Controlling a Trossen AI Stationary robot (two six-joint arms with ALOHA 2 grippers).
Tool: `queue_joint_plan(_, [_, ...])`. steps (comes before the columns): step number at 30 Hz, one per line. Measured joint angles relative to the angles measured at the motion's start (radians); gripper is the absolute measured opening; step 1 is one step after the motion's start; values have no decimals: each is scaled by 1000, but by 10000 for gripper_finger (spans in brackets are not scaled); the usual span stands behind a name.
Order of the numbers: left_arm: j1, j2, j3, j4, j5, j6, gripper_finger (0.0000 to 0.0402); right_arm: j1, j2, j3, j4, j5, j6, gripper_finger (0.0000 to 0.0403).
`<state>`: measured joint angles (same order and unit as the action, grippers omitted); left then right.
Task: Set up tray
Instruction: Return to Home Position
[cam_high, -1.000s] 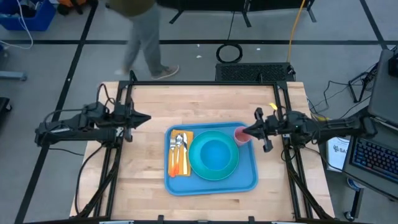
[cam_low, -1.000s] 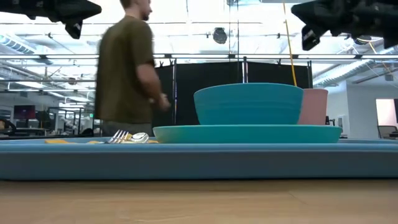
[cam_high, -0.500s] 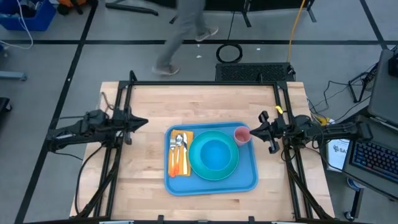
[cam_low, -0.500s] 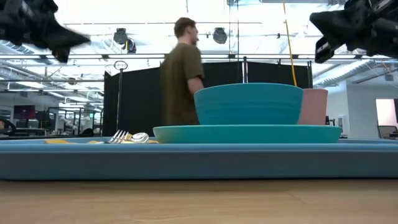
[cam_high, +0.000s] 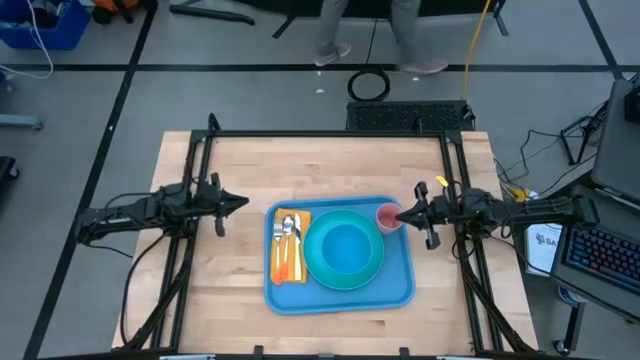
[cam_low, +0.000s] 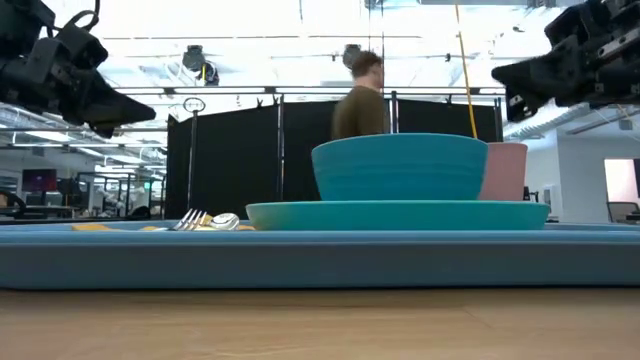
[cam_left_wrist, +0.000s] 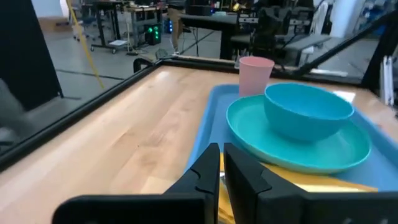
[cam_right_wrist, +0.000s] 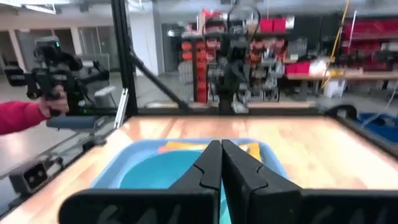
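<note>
Both arms hang lower in the low view than a second ago, and the person (cam_low: 360, 95) behind the table has walked on to the right. Nothing on the tray (cam_high: 400, 292) has shifted.

Your left gripper (cam_high: 240, 203) sits over bare wood, apart from the tray's left short edge, with its fingers pressed together on nothing. Your right gripper (cam_high: 400, 213) is also closed and empty. Its tip is just beside the pink cup (cam_high: 384, 216) in a right-hand corner of the tray, so that arm is the nearer one.

The tray lies mid-table between the two, its long axis running from one arm to the other. It is smooth blue plastic with rounded corners and a raised rim. It carries a yellow napkin (cam_high: 302, 218) with cutlery (cam_high: 288, 250) on the left, and a round teal plate (cam_high: 376, 268) with a bowl (cam_high: 345, 245) on it.

To go home, I judge each arm need only draw back along that axis. Mind the right one clears the cup.
</note>
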<state>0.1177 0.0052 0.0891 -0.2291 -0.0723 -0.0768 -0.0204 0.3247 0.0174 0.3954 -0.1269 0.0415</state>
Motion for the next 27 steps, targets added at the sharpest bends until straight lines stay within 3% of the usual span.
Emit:
queue_joint_plan(11, [0, 1, 0, 1, -34, -34, 4, 1, 1, -2, -11, 16, 35, 0])
queue_joint_plan(27, [0, 1, 0, 2, -34, -33, 53, 0, 1, -2, -19, 23, 25, 0])
